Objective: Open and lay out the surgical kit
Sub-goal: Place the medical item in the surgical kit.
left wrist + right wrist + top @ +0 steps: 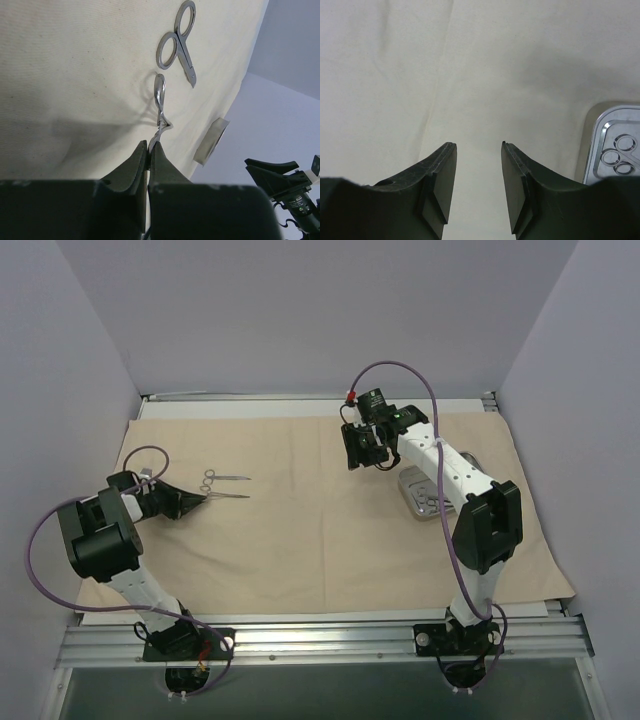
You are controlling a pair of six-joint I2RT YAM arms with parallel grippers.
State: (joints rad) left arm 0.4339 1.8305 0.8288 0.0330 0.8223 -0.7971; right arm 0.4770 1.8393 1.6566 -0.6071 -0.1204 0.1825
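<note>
The beige cloth wrap [300,530] lies spread open over the table. My left gripper [196,498] is shut on one thin silver instrument [160,107], which stands on edge with its ring end low at the cloth. In the left wrist view the left gripper [150,145] has its jaws pressed together on it. A second ring-handled instrument [222,477] lies flat just beyond; it also shows in the left wrist view [177,42]. The steel tray [412,502] sits at the right, partly under the right arm. My right gripper [362,455] hovers open and empty left of the tray.
In the right wrist view the right gripper [478,145] is over bare cloth, and the tray [600,131] at the right edge holds the ring handles [616,156] of more instruments. Grey walls enclose three sides. A metal rail [320,638] runs along the near edge.
</note>
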